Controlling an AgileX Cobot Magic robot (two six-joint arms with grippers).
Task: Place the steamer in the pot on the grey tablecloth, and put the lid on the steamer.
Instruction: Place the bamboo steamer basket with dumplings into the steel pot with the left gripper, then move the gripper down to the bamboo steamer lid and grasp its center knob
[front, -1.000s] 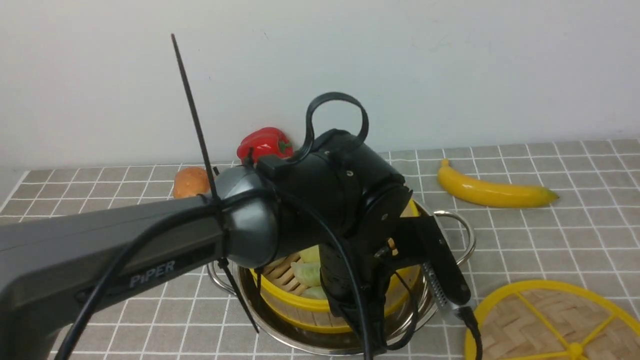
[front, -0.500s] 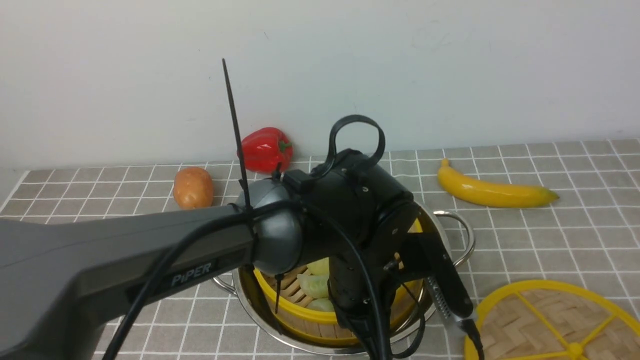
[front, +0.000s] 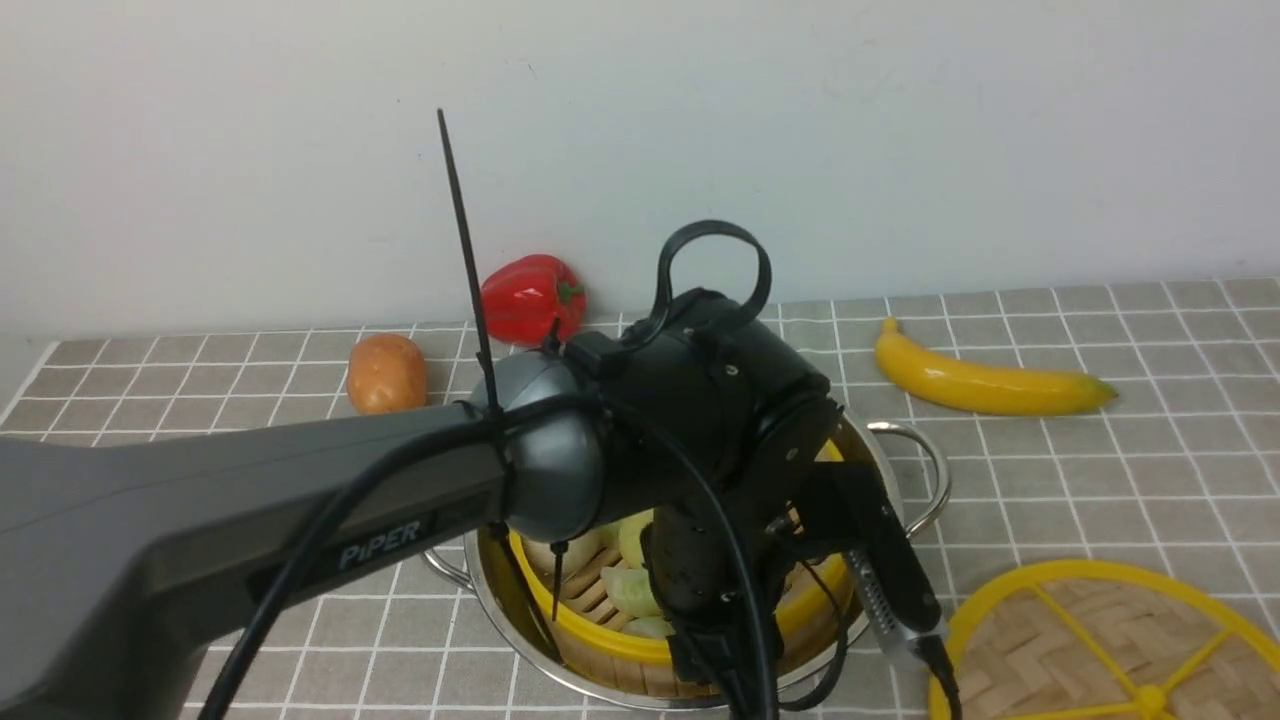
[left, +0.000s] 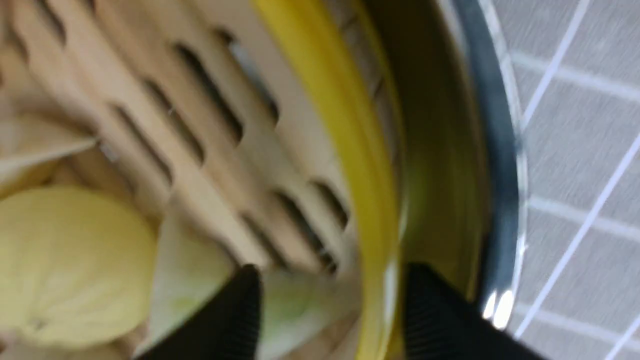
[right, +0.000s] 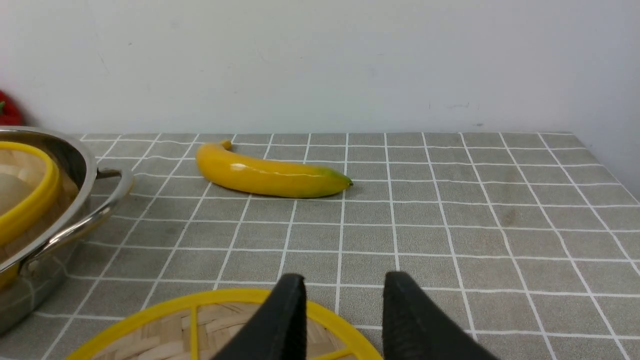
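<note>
the steamer (front: 600, 640) sits inside the pot (front: 930, 470), its yellow rim ringed by the steel wall, with pale buns and green dumplings (front: 630, 590) on its slatted floor. the pot stands on the grey tablecloth (front: 1100, 470) that covers the worktop. the left arm reaches across the front view and points down into the pot, hiding much of the steamer.

in the left wrist view the left tool (left: 332, 272) has its two black fingers (left: 235, 315) spread astride the steamer's rim. one is inside over the slats, the other outside in the gap between rim and pot wall. there is clear space between the inner finger and the rim. the picture is blurred, so i cannot tell whether the outer finger touches the rim.

the lid (front: 1080, 640) lies flat on the cloth to the right of the pot, near it but apart, partly cut off by the frame edge. the right tool (right: 344, 280) hangs over the lid's rim with its fingers parted and nothing between them.

a banana (front: 985, 385) lies behind the lid, to the right of the pot. a red pepper (front: 530, 297) and a potato (front: 385, 373) sit near the white wall at the back left.
</note>
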